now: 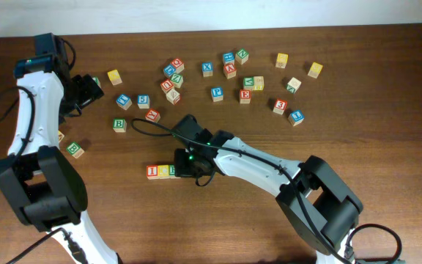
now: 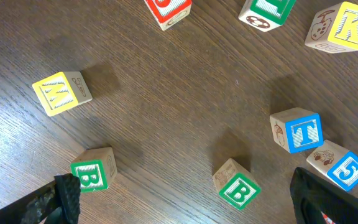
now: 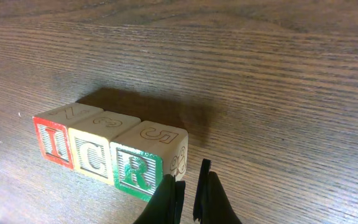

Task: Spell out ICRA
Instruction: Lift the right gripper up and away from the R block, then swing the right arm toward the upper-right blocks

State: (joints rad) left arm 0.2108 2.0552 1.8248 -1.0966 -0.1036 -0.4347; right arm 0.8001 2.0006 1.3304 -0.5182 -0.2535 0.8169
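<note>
Three letter blocks stand in a row on the wooden table: a red I [image 3: 53, 142], a yellow C [image 3: 92, 155] and a green R [image 3: 138, 168]. The row also shows in the overhead view [image 1: 160, 171]. My right gripper [image 3: 188, 186] is just right of the R block's front corner, its fingers nearly together with nothing between them; it also shows in the overhead view [image 1: 196, 172]. My left gripper [image 2: 191, 208] is wide open and empty over the table at the far left [image 1: 86, 92]. Two green B blocks [image 2: 92, 174] [image 2: 238, 190] lie between its fingers, below them.
Several loose letter blocks lie scattered across the back of the table [image 1: 218, 73]. The left wrist view shows a blue T [image 2: 303, 132], a blue 5 [image 2: 347, 169], a yellow block [image 2: 58, 93] and a yellow K [image 2: 352, 25].
</note>
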